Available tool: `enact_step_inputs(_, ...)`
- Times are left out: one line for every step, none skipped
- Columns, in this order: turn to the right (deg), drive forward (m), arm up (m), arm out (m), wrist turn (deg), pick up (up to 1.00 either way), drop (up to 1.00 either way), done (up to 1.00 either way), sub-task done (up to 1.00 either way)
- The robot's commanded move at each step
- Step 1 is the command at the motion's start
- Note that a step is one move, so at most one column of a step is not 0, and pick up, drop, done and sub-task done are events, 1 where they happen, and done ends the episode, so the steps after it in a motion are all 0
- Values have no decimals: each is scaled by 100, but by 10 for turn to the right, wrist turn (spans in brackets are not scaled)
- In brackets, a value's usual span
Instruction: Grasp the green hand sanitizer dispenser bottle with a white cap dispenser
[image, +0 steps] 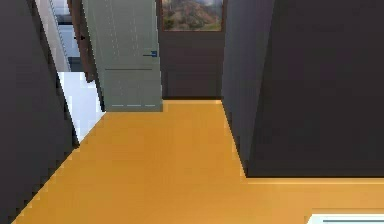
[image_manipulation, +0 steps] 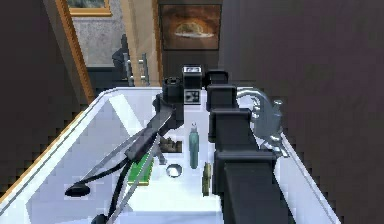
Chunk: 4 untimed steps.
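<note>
Orange floor (image: 160, 165), pale green door (image: 125, 50), green bottle (image_manipulation: 193, 146), white basin (image_manipulation: 62, 143)

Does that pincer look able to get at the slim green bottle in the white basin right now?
Probably not as it stands: the pincer points away toward the view's left, while the green bottle stands upright close beside the dark arm. Nothing looks to block it.

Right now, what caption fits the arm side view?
Arm extended over a white sink; slim green bottle upright just left of it, chrome faucet at right.
</note>
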Motion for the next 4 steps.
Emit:
enact_step_inputs(0, 0, 0, 0, 450, 0, 0, 0, 0)
enact_step_inputs(0, 0, 0, 0, 450, 0, 0, 0, 0)
enact_step_inputs(0, 0, 0, 0, 450, 0, 0, 0, 0)
enact_step_inputs(0, 0, 0, 0, 120, 0, 0, 0, 0)
